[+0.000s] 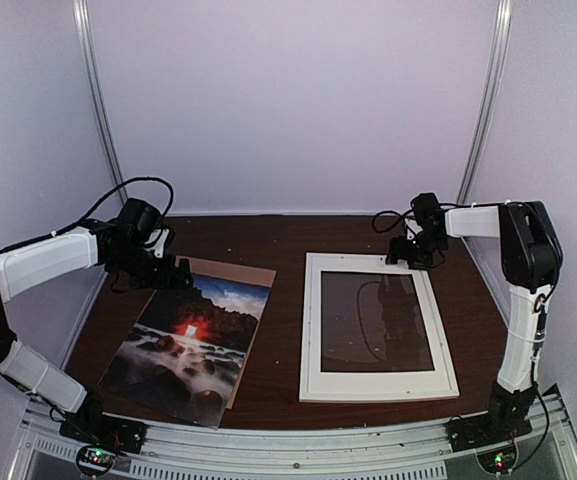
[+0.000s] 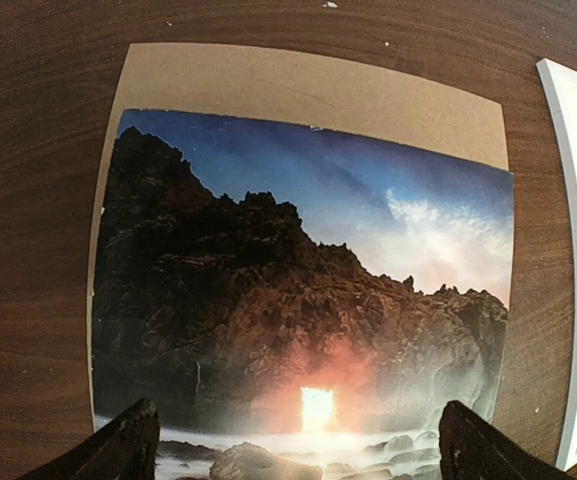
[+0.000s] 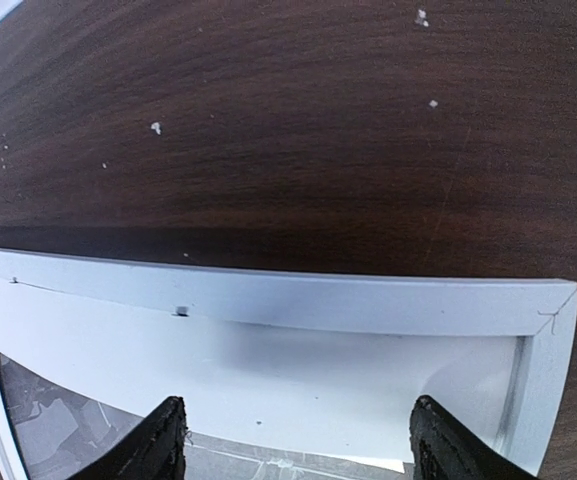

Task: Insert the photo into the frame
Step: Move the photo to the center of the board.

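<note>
The photo (image 1: 190, 342) lies flat on the brown backing board (image 1: 236, 270) at the left of the table; in the left wrist view the photo (image 2: 298, 290) fills the middle, with the board (image 2: 308, 90) showing beyond its far edge. My left gripper (image 1: 168, 268) hovers over the photo's far end, open and empty, fingertips (image 2: 128, 445) wide apart. The white frame (image 1: 375, 392) lies flat at the right, glass inside. My right gripper (image 1: 413, 252) is open and empty over the frame's far edge (image 3: 268, 300), with a white mat (image 3: 298, 380) below it.
The dark wooden table (image 1: 288, 235) is bounded by white walls at the back and sides. The frame's edge shows at the right of the left wrist view (image 2: 573, 120). Small white specks (image 3: 155, 127) dot the table beyond the frame.
</note>
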Tool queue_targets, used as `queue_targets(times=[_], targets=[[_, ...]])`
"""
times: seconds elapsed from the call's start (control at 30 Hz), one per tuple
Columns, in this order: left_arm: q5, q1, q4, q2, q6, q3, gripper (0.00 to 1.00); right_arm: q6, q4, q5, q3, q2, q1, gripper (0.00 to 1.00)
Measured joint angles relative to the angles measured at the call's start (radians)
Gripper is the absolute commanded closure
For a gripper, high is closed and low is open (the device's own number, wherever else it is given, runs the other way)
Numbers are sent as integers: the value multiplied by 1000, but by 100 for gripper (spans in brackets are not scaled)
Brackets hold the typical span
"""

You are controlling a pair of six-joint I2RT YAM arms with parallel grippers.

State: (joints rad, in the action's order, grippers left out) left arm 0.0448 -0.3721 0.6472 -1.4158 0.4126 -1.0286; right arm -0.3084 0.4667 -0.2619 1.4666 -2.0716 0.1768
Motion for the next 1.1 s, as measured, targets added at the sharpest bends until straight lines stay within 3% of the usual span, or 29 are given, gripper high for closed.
queue_targets(times=[1.1], targets=[[3,0,-1,0,0,1,2,-12,-39,-2,0,-8,16,23]])
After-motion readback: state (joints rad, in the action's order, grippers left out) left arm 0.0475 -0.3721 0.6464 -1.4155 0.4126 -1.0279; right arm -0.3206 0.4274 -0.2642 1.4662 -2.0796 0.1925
